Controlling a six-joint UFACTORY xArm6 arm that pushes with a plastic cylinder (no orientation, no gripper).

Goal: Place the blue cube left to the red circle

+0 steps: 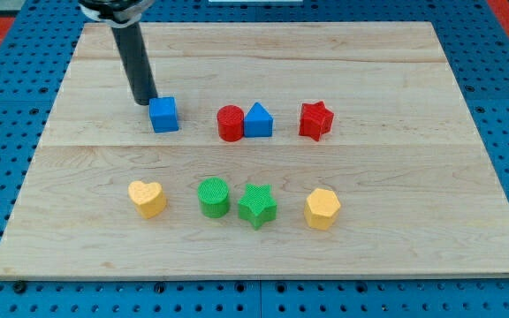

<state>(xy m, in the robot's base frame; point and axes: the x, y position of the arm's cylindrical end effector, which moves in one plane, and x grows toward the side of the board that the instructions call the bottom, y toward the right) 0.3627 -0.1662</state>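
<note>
The arm comes in from the view's top left, where only the edge of its rounded dark-and-silver mount shows at the frame's border. From it a straight, dark, cylindrical rod hangs down, leaning slightly so its lower end sits further toward the view's right than its upper end. My tip (145, 101) rests down at the pale wooden worktop (263, 62), just beside the blue cube (164, 115), on that cube's upper-left side.

my tip (146, 101) beside blue cube (163, 114)
</note>
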